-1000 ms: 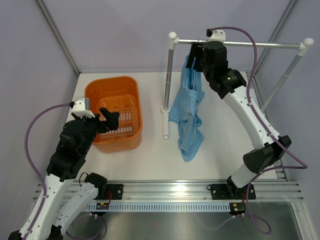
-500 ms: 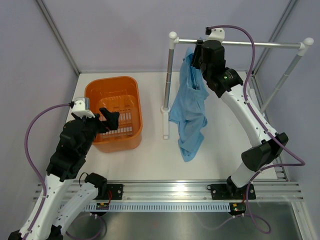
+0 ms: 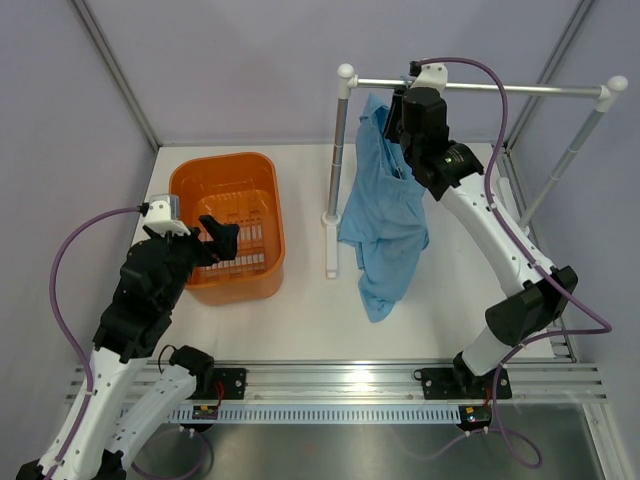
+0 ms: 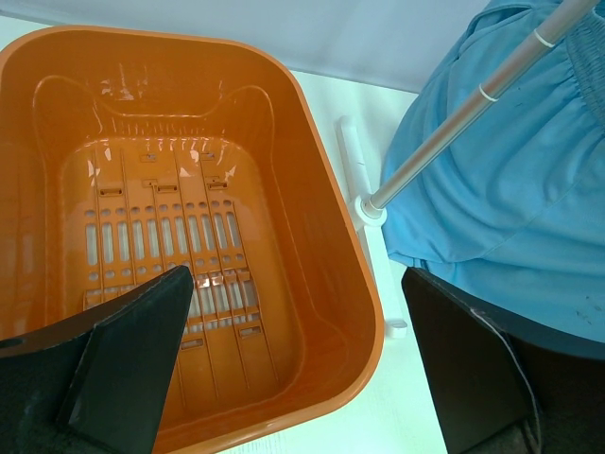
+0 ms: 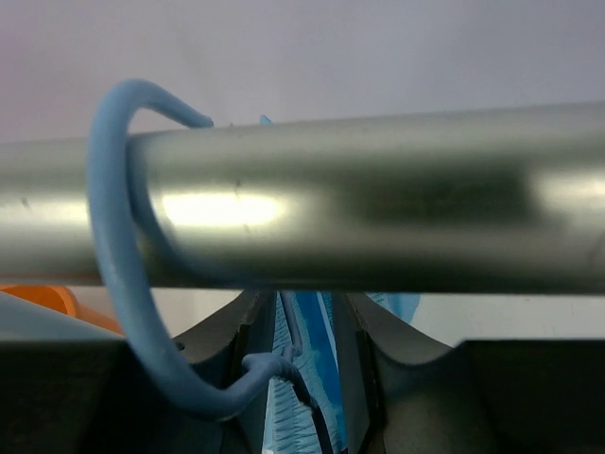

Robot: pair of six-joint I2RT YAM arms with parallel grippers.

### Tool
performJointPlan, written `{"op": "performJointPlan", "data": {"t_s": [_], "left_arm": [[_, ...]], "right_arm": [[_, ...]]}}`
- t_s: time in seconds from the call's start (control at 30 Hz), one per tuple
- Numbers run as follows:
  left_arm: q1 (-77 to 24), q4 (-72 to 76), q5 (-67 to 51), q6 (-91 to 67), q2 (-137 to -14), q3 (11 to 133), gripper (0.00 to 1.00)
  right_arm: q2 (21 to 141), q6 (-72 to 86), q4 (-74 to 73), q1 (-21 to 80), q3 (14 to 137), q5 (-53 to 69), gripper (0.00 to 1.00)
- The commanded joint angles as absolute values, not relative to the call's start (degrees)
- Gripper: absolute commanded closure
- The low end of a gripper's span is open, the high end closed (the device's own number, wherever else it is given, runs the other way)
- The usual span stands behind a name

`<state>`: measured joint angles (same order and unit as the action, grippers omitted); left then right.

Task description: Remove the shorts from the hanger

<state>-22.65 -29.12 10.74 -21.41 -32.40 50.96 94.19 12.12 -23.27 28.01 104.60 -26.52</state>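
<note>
Pale lilac walls close in a white table (image 3: 300, 330), seen from above with two robot arms bolted at its near edge. An orange basket (image 3: 277, 215) sits along the table's left edge, toward the far-left corner. A silver rail (image 3: 500, 88) on white-capped posts spans the far right of the table, with its left post (image 3: 336, 170) planted near the middle. The shorts (image 3: 385, 215), light blue and wrinkled, hang limp from the rail just right of that post. The right gripper (image 3: 392, 118) is up at the rail, against the top of the shorts. The left gripper (image 3: 218, 238) hovers over the near end of the basket, jaws spread wide and holding nothing.

From the left wrist, the left gripper's dark fingers (image 4: 123, 359) stand far apart above the basket's slotted floor. The post rises from a white foot just beside the basket's right wall, and the shorts hang beyond it.

From the right wrist, the rail runs blurred across the whole view. The hanger (image 5: 118, 255), thin light-blue wire, curls its hook over the rail. Below it the right gripper's fingers (image 5: 250, 345) stand close together, narrowed onto the blue ribbed fabric of the shorts. The twisted neck of the hanger sits just at their tips.
</note>
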Motion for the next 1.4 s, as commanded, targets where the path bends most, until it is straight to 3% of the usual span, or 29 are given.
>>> {"op": "performJointPlan", "data": {"t_s": [0.0, 0.2, 0.4, 1.13, 1.37], "left_arm": [[-22.59, -27.77, 10.9, -21.27, -32.61, 50.54, 0.01], [-22.59, -27.86, 10.99, -21.27, -32.52, 50.54, 0.01], [-22.59, -27.86, 10.9, -21.18, -32.61, 50.54, 0.01], [-22.67, -27.25, 8.7, -20.83, -34.01, 50.89, 0.01], [-22.67, -26.9, 0.47, -22.41, -38.58, 54.66, 0.01]], "right_arm": [[90.7, 11.16, -19.51, 28.39, 103.1, -29.53, 0.62], [90.7, 11.07, -19.69, 28.39, 102.83, -29.88, 0.75], [90.18, 9.85, -20.39, 28.39, 103.1, -30.41, 0.99], [82.36, 6.24, -32.24, 28.39, 106.79, -19.52, 1.0], [77.0, 7.03, -36.56, 28.39, 103.01, -15.21, 1.0]]}}
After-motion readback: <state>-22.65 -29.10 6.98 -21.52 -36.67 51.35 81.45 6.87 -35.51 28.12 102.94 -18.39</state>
